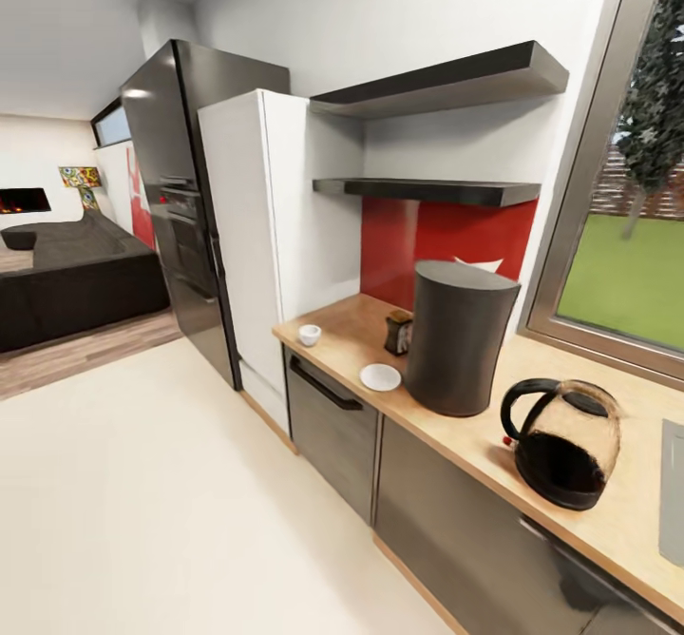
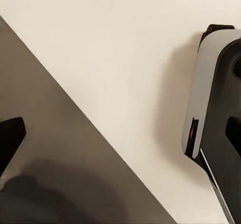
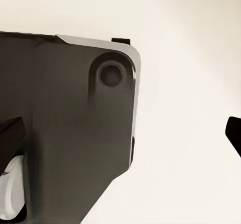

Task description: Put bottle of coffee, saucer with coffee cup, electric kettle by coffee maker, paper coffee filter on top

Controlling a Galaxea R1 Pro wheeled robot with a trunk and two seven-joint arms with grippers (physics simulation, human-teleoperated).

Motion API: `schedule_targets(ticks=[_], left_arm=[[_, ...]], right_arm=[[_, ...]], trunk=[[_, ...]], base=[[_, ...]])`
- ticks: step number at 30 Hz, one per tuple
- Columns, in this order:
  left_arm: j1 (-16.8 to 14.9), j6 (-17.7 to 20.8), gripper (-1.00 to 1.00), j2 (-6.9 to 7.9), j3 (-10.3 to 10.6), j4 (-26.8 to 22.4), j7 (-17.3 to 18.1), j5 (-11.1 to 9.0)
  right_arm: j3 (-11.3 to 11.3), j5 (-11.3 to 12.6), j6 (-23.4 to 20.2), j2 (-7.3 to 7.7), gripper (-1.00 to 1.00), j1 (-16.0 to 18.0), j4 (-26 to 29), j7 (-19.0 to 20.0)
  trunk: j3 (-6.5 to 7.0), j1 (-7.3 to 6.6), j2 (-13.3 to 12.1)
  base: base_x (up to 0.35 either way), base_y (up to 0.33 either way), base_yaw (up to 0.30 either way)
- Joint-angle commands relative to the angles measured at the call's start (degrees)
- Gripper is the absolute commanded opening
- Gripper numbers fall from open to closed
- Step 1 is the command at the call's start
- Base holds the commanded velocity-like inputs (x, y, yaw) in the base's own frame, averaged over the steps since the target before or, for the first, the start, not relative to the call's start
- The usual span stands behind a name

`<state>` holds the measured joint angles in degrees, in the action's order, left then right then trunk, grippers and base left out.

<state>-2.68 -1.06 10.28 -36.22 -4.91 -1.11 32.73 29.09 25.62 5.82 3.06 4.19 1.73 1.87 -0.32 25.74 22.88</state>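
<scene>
The small white rounded coffee cup on the tan counter looks light, fragile; grasp its rim. Both my grippers are open and empty.

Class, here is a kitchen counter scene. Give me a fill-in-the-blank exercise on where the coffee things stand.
1. The coffee cup stands ____ the saucer, not on it.
2. The colour of the saucer is ____.
3. The electric kettle has a ____ loop handle.
4. The bottle of coffee stands on the ____, beside the coffee maker.

Missing words: apart from; white; black; countertop
</scene>
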Motion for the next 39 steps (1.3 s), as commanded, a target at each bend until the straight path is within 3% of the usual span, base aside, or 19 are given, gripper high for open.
schedule_targets(ticks=[1, 39], left_arm=[[0.0, -0.5, 1.00, -0.03, -0.4, 0.1, -0.1, 0.6], [0.0, -1.3, 1.00, -1.05, -0.3, 0.0, -0.1, 0.6]], right_arm=[[0.4, 0.6, 0.2, 0.01, 1.00, 0.0, -0.1, 0.2], [0.4, 0.9, 0.3, -0.16, 1.00, 0.0, 0.2, 0.5]], trunk=[[-0.03, 0.04, 0.0], [-0.04, 0.04, 0.0]], base=[[0.226, 0.272, 0.004], [0.282, 0.224, 0.000]])
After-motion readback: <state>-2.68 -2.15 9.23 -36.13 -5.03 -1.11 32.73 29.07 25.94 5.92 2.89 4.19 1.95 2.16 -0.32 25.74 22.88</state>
